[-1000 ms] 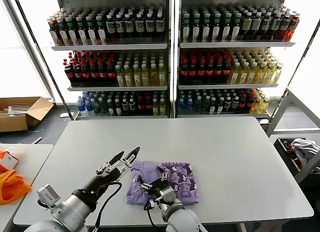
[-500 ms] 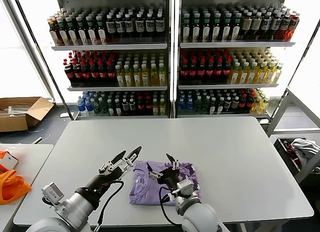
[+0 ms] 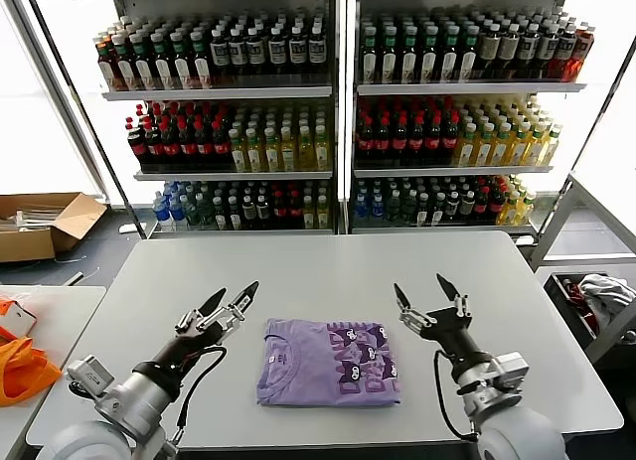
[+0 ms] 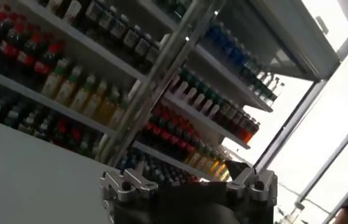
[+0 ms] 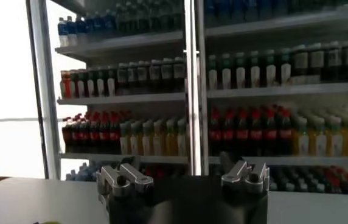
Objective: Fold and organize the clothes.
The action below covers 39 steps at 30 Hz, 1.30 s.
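The lavender T-shirt [image 3: 327,362] lies folded into a neat rectangle on the grey table [image 3: 338,271], with its dark purple cartoon print showing on its right half. My left gripper [image 3: 231,299] is open and empty, raised just left of the shirt. My right gripper [image 3: 421,292] is open and empty, raised just right of the shirt. Both wrist views face the drink shelves and do not show the shirt; the left gripper [image 4: 186,176] and right gripper [image 5: 183,170] show spread jaws with nothing between them.
Shelves of bottled drinks [image 3: 338,112] stand behind the table. An orange fabric item [image 3: 20,369] lies on a side table at left. A cardboard box [image 3: 40,222] sits on the floor at far left. A white-grey cloth bundle [image 3: 601,296] lies in a bin at right.
My right gripper has let go of the shirt, lifted and moved right. My left gripper has drawn slightly left. The shirt now lies flatter and squarer.
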Available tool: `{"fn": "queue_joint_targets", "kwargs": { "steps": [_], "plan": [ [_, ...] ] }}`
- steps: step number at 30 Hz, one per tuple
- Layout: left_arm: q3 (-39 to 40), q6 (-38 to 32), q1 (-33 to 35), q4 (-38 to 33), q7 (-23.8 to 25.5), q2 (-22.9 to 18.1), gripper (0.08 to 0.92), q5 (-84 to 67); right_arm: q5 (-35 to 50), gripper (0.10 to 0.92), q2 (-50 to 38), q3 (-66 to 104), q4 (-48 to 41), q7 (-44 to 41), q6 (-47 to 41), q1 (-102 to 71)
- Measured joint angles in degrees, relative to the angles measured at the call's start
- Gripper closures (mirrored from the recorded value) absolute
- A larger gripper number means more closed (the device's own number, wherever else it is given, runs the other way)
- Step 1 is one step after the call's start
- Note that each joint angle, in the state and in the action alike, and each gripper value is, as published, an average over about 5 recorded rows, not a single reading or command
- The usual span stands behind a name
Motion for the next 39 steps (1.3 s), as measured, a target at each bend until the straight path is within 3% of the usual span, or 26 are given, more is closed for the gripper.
{"fn": "queue_joint_targets", "kwargs": {
  "steps": [15,28,39],
  "plan": [
    [-7.67,-6.51,2.99,6.44,5.09,0.04,0.177,14.48,5.77,0.203,1.66,20.44,-3.4,-6.54,7.68,-12.93],
    [-10.34,-19.04,6.93,10.31,9.52,0.16,0.177,30.24,6.77,0.203,1.21,22.9,-4.48,-8.29,14.18,-17.27],
    [-11.69,-23.71,8.72,10.64,11.16,0.5,0.177,34.52,6.15,0.203,1.56,22.91,-3.62,-8.48,16.02,-18.33]
  ]
}}
